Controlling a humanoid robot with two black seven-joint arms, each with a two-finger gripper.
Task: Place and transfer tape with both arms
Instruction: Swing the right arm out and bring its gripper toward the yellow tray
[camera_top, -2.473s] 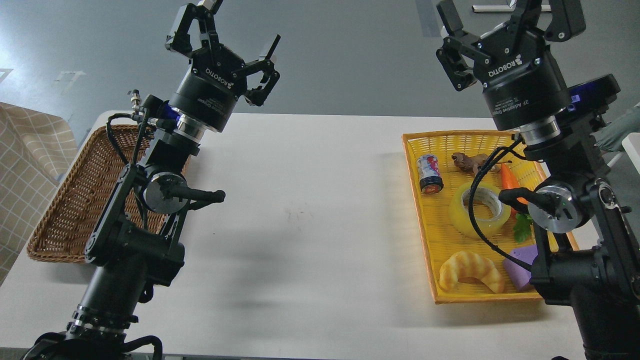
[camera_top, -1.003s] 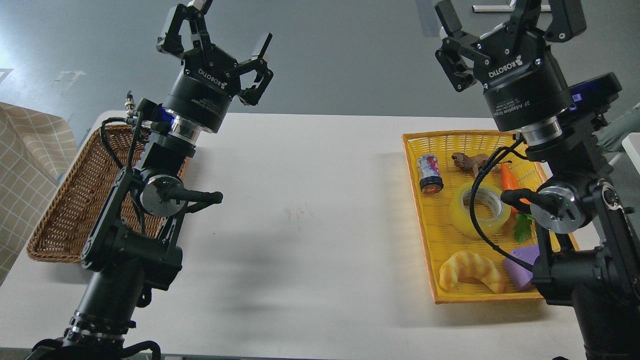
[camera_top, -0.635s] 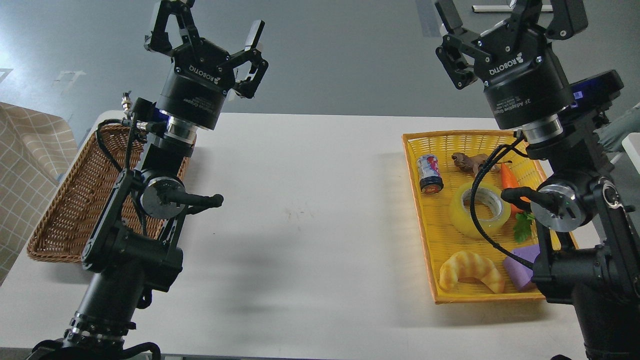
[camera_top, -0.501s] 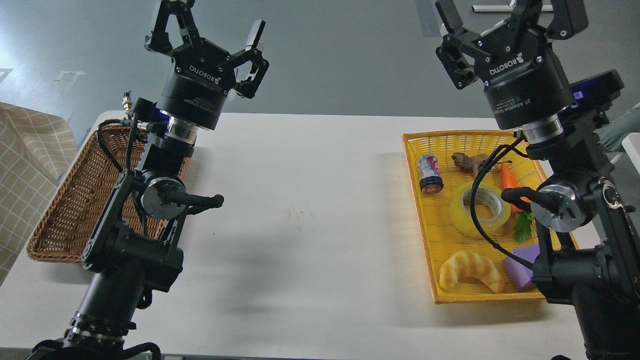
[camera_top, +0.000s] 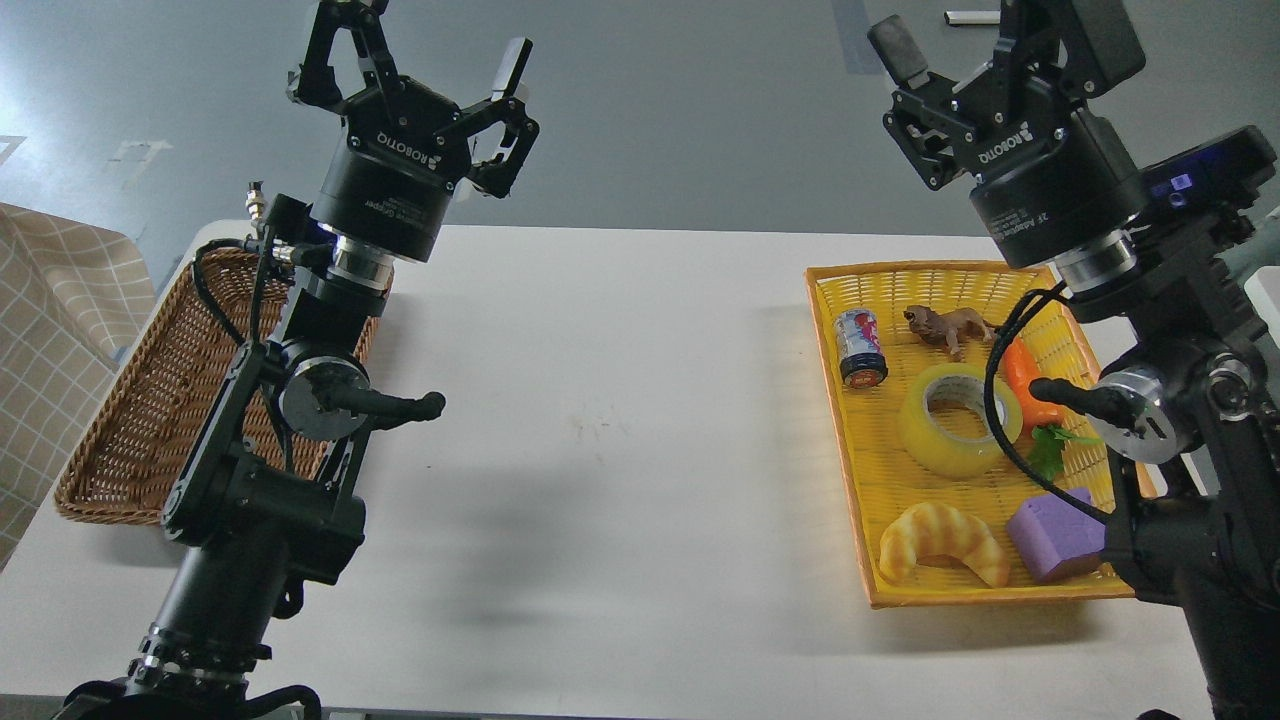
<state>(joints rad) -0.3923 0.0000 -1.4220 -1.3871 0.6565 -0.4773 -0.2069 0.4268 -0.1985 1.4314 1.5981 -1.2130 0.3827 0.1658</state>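
Observation:
The tape, a translucent yellow roll with a pale core, lies flat in the middle of the yellow tray at the right of the table. My right gripper is open and empty, raised high above the tray's far end, well clear of the tape. My left gripper is open and empty, raised high above the far left of the table, beyond and to the right of the brown wicker basket. A black cable of my right arm crosses in front of the tape's right edge.
In the yellow tray with the tape lie a small can, a brown toy animal, a carrot with green leaves, a croissant and a purple block. The white table spans between the baskets. A checked cloth hangs at far left.
My left gripper swung up and to the left, then held. In the last half second my right arm shifted right, uncovering more of the carrot and the purple block. Both grippers stayed open.

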